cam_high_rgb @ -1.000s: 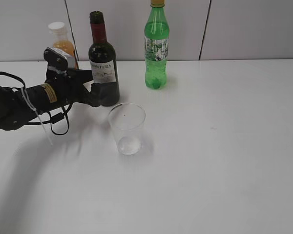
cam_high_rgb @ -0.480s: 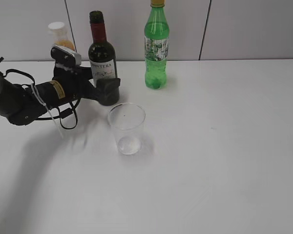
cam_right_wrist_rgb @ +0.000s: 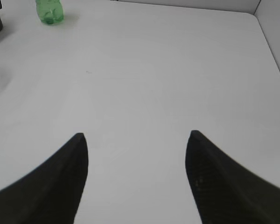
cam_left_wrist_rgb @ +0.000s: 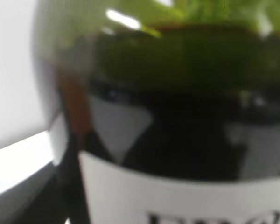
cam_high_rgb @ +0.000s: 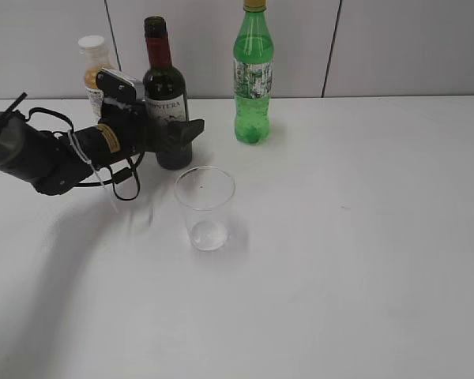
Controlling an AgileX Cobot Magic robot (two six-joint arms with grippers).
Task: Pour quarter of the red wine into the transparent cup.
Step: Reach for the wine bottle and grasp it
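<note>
My left hand [cam_high_rgb: 174, 136] stands wide apart around the wine bottle [cam_high_rgb: 166, 103], not yet clamped. The cup [cam_high_rgb: 205, 207] sits just in front on the counter [cam_high_rgb: 363, 237]. Closing off-centre could tip the bottle onto it. My right hand [cam_right_wrist_rgb: 136, 161] waits apart, empty.

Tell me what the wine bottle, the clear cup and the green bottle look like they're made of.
Wine bottle: dark glossy glass by its sheen, with a paper-looking white label. Transparent cup: thin clear material, probably plastic; the table shows through. Green bottle: translucent green, likely plastic.
</note>
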